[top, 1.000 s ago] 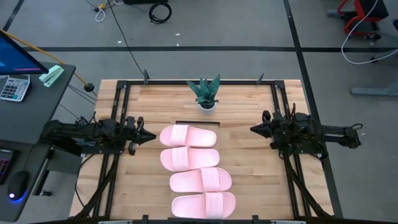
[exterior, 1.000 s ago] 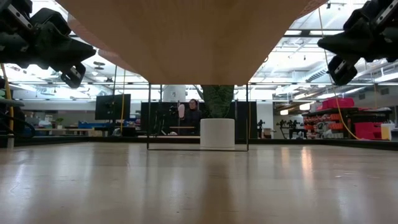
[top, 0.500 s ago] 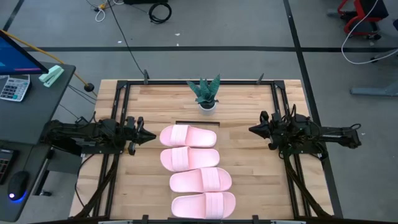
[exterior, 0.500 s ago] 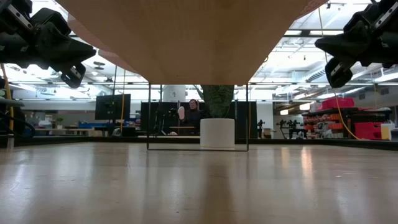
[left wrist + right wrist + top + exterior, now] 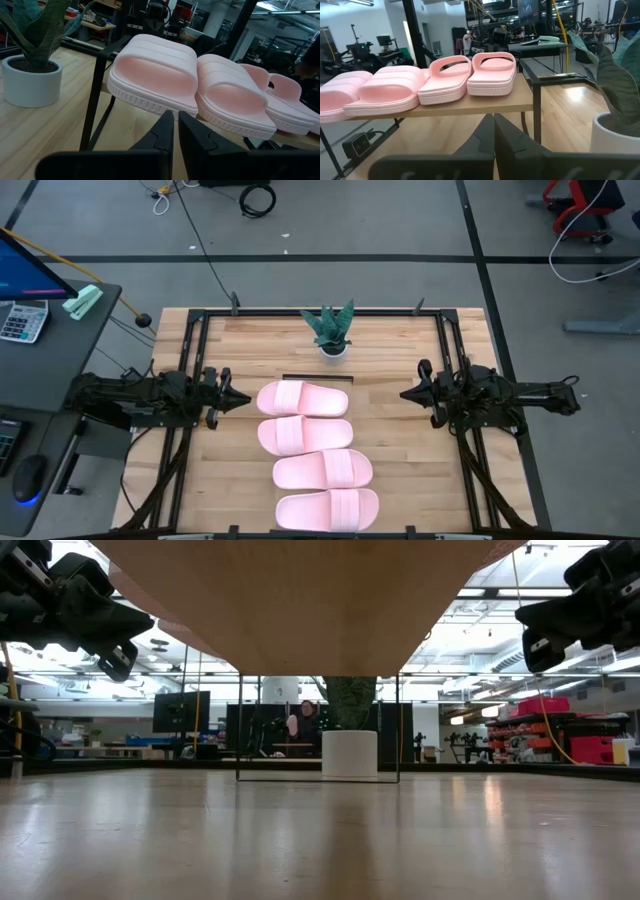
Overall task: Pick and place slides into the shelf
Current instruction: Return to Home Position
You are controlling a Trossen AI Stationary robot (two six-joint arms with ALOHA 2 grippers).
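Several pale pink slides (image 5: 315, 452) lie side by side, soles down, in a row on the shelf (image 5: 470, 106). The shelf is a pale wood board raised on thin black legs (image 5: 535, 112) over the table's middle; the low view shows its underside (image 5: 300, 600). My left gripper (image 5: 243, 397) hovers level at the table's left side and points at the farthest slide (image 5: 155, 75); only a thin slit shows between its fingers (image 5: 176, 127). My right gripper (image 5: 406, 393) hovers level at the right side, shut (image 5: 493, 125), with nothing in it.
A potted plant (image 5: 330, 332) in a white pot (image 5: 349, 753) stands at the middle of the table's far edge. Black frame rails (image 5: 185, 440) run along both sides of the table. A desk with a calculator (image 5: 22, 320) stands beyond the left edge. Bare wood lies between each gripper and the shelf.
My right gripper has rolled about the line it points along while staying at the table's right side. The slides and my left gripper have kept still.
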